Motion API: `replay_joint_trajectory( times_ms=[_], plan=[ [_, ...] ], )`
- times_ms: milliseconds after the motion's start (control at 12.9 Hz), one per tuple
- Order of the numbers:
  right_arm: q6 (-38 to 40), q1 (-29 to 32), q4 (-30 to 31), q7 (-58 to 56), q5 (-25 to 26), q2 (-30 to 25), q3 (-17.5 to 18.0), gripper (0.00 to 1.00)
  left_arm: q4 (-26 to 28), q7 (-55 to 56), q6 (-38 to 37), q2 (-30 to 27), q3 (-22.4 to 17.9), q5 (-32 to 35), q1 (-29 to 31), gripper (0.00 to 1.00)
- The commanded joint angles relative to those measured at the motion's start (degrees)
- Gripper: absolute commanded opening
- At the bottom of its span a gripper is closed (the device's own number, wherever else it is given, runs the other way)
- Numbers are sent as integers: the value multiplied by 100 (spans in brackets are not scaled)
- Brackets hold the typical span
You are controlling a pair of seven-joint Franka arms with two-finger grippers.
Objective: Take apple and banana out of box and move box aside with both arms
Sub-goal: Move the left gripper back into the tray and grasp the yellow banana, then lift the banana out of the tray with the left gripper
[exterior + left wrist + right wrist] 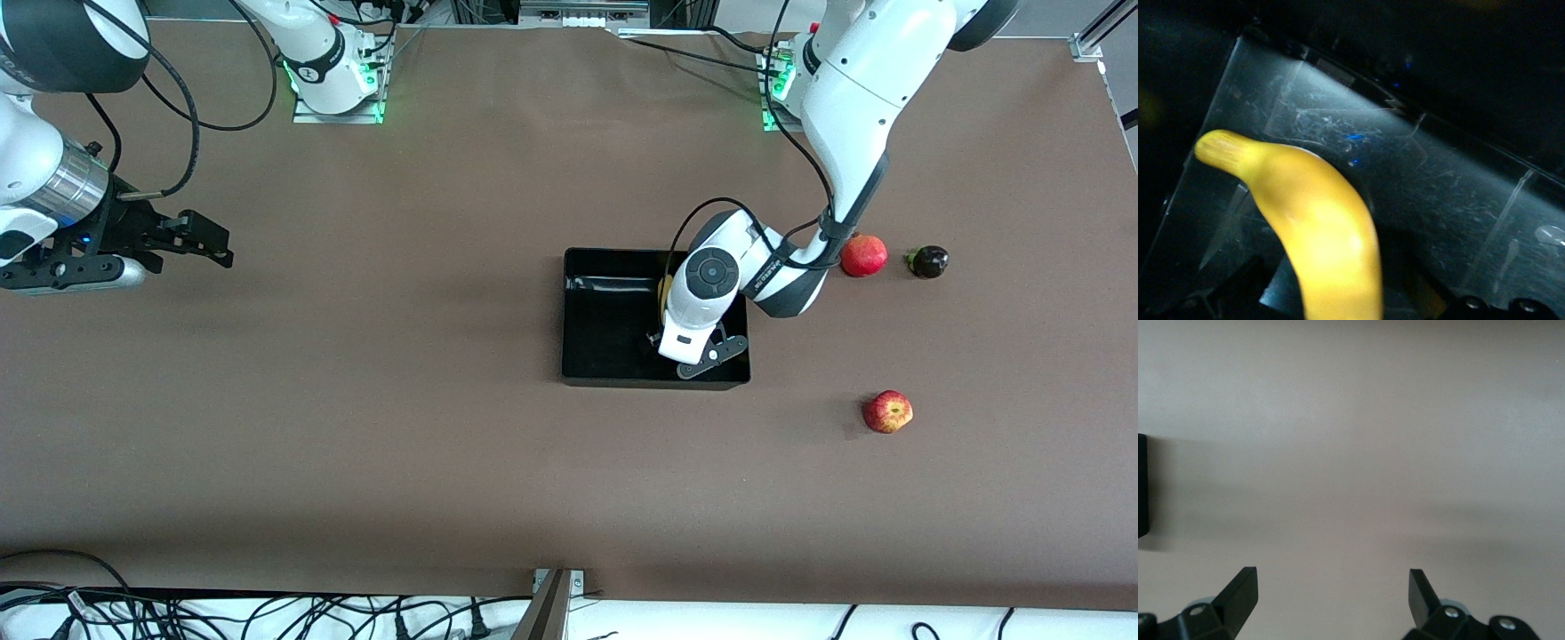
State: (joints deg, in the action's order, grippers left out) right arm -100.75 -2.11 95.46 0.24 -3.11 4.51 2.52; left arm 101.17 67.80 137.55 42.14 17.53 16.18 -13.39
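Now left hand point(689, 356) is low in box point(613, 373), gripper open; banana point(1318, 233) lies lengthwise directly beneath it. Right hand point(1331, 593) waits spread over table point(400, 400).

left gripper point(689, 351) lowered, right gripper point(1331, 593) waiting — spread

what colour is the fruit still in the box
Yellow: the banana in the black box, clearest in the left wrist view.

Brown table point(400, 427) evenly lit; black cables point(267, 618) on white floor.
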Motion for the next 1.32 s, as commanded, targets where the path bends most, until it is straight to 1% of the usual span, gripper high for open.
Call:
replay_joint_trajectory(
  times_ms=[0, 155, 233, 466, 544, 621, 777, 854, 1010, 1087, 1165, 1243],
  plan=[
    [55, 0, -71, -77, -67, -3, -6, 100, 87, 225, 96, 49, -22, 193, -32, 0],
    [55, 0, -71, -77, -67, -3, -6, 100, 87, 190, -26, -3, -22, 210, -41, 0],
    [55, -9, -71, -77, -67, -3, -6, 100, 70, 190, -227, -65, -4, 210, -50, 0],
    [72, -9, -71, -68, -67, -3, -6, 100, -132, 128, -1227, -459, 163, 123, -15, 0],
    [81, 0, -71, -59, -75, -3, -6, 100, -324, 6, -1614, -548, 215, 18, 3, 0],
    [81, 0, -71, -59, -76, 6, -6, 100, -604, -256, -2009, -627, 259, -305, 20, 0],
    [81, 0, -71, -59, -76, -3, -15, 100, -1289, -775, -3045, -698, 251, -737, 99, 0],
    [81, 0, -71, -51, -76, 6, -15, 100, -1580, -1030, -3529, -715, 233, -861, 134, 0],
    [81, -9, -54, -16, -76, 6, -6, 100, -1924, -1548, -4233, -759, 189, -906, 301, 0],
    [90, -35, -19, -41, -67, 111, -6, 100, -2030, -1960, -4515, -829, 76, -897, 406, 0],
    [99, -174, -18, -59, -67, 277, -6, 100, -2057, -2442, -4770, -917, -125, -897, 512, 0],
    [99, -289, -18, -59, -32, 322, -6, 100, -2057, -3013, -4956, -979, -301, -862, 704, 0]
  ],
)
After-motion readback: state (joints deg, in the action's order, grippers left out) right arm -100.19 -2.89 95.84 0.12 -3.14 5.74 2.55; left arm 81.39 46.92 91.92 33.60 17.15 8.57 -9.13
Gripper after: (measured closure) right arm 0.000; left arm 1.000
